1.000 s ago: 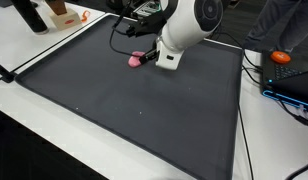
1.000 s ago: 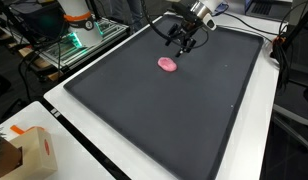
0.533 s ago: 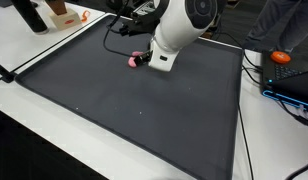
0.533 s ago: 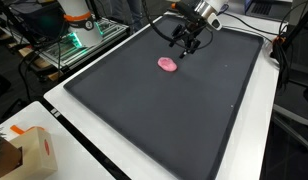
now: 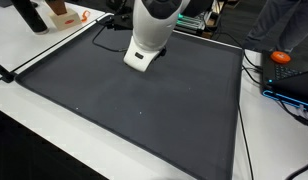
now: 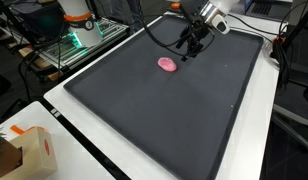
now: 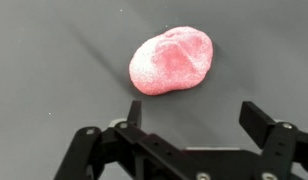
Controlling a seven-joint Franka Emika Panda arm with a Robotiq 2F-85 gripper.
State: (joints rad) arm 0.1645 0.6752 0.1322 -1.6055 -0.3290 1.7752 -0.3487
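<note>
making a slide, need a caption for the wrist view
Open gripper hovers over a dark grey mat, its fingers clear of a pink, grainy lump just ahead.

Both exterior views look down from mid-distance on the dark grey rectangular mat (image 5: 144,120) (image 6: 164,115) from different corners. The wrist view hangs close above it, with the gripper (image 7: 191,108) entering at 6 o'clock and the pink soft lump (image 7: 172,60) toward 12.
</note>
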